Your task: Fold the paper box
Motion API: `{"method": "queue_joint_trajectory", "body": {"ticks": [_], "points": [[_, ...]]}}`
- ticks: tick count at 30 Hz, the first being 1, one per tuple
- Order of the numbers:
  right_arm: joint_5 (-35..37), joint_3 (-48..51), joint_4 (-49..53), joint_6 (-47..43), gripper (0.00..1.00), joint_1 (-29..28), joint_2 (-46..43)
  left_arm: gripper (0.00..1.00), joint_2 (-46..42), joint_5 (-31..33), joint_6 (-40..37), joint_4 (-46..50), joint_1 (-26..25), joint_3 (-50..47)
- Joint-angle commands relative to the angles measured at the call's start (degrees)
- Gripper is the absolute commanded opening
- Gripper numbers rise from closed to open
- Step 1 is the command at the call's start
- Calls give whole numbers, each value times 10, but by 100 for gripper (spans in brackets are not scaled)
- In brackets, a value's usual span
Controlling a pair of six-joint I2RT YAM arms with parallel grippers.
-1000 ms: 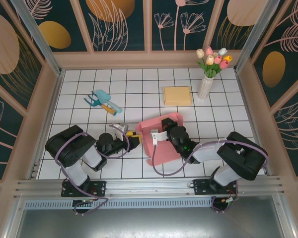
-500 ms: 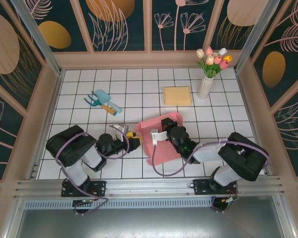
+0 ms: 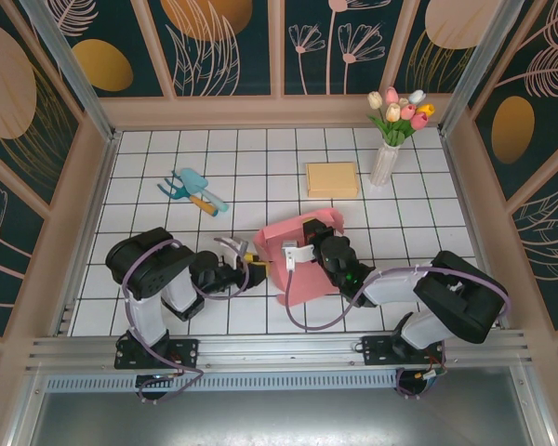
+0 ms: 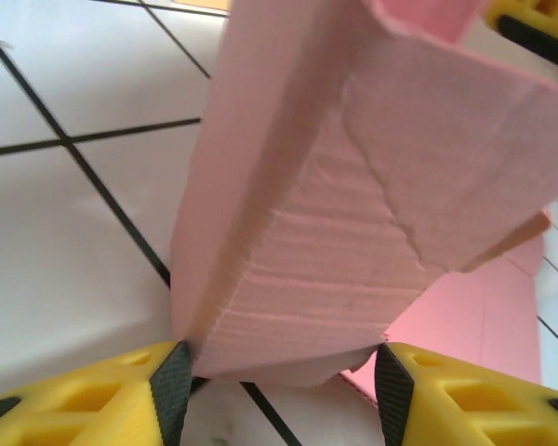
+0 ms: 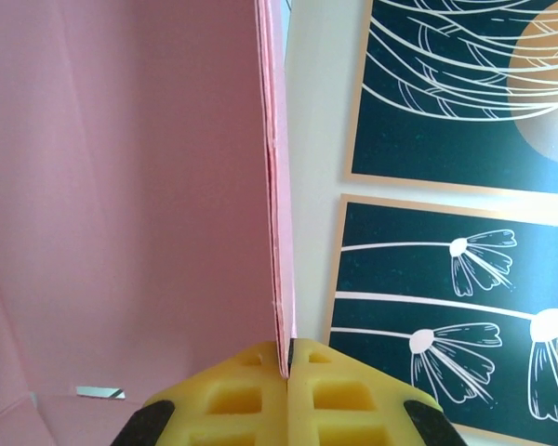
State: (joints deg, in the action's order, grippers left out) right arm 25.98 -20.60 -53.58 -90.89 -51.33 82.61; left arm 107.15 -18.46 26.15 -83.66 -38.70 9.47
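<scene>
Low over the tiles, the left gripper has its jaws spread, the black pads flanking the near end of the paper box without a clear pinch on it. The right gripper is clamped tight on the thin upright edge of one pink wall. The left arm lies folded, its forearm pointing toward 3 o'clock. The right arm mirrors it, reaching toward 9 o'clock onto the box. The box sits a little toward 6 o'clock of the table, partly folded, with raised walls at its 9 and 12 o'clock edges. Bare tiles lie open at 12 o'clock up to the yellow pad. The vase of tulips stands at 1 o'clock and the garden tools at 10 o'clock, both well apart from it. At 6 o'clock the front rail is near.
</scene>
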Motion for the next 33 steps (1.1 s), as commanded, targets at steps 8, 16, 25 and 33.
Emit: {"method": "queue_joint_trajectory", "body": {"ticks": [8,16,25,33], "points": [[-24,7,9,25,0,-3,-19,56,-86,148,-54,146,1,33],[-32,-4,38,48,0,-2,-23,58,-150,145,-53,184,1,37],[-27,-29,32,61,0,-16,20,59,-206,235,-21,192,0,34],[-23,-67,83,111,0,-1,34,56,-250,92,-41,155,-3,-19]]}}
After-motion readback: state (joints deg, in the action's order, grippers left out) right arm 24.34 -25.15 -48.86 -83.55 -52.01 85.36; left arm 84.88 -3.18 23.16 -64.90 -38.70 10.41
